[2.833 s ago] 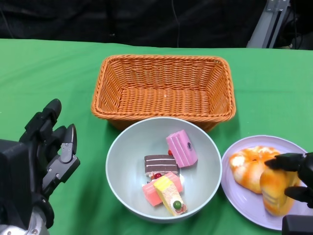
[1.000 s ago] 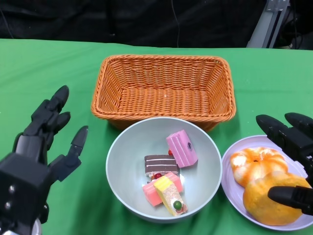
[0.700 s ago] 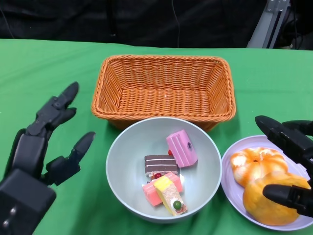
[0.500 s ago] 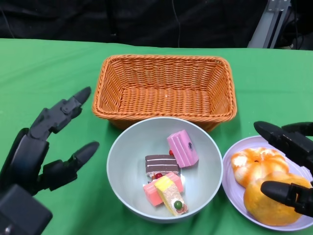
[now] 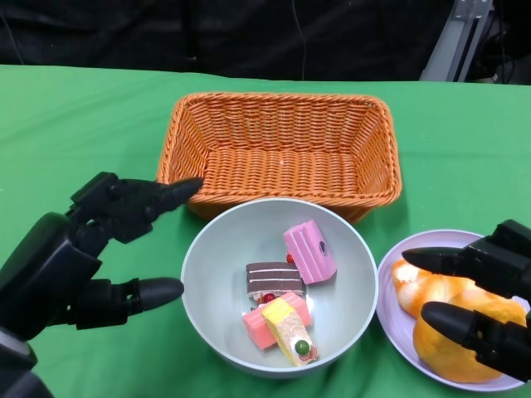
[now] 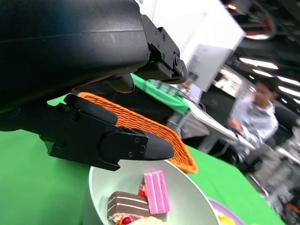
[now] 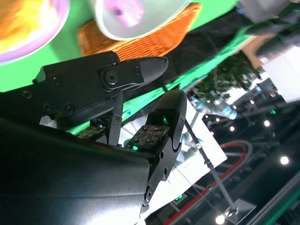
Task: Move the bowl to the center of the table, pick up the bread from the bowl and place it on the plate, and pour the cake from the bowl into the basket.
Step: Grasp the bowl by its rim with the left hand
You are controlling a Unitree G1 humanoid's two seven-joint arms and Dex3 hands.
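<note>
The pale grey bowl [image 5: 349, 308] stands mid-table and holds several cake pieces: a pink one [image 5: 309, 251], a chocolate one [image 5: 273, 277] and a yellow-pink one [image 5: 287, 328]. Two orange breads [image 5: 412, 285] lie on the lilac plate [image 5: 389, 308] to its right. My left hand [image 5: 91, 249] is spread wide beside the bowl's left rim, holding nothing. My right hand [image 5: 477, 294] hovers over the plate, fingers apart and pointing at the bowl, hiding part of the bread. In the left wrist view the fingers [image 6: 117, 140] hang just over the bowl [image 6: 187, 206] and pink cake [image 6: 156, 192].
An empty orange wicker basket [image 5: 282, 170] sits directly behind the bowl, almost touching it. Green cloth covers the table. The left wrist view shows a person [image 6: 255, 122] seated far off. The right wrist view shows the basket [image 7: 140, 44] and the plate [image 7: 28, 42].
My right hand let go of the bread on the plate, closed a little, and turned its fingers toward the bowl. My left hand closed slightly and swung right, up to the bowl's left rim.
</note>
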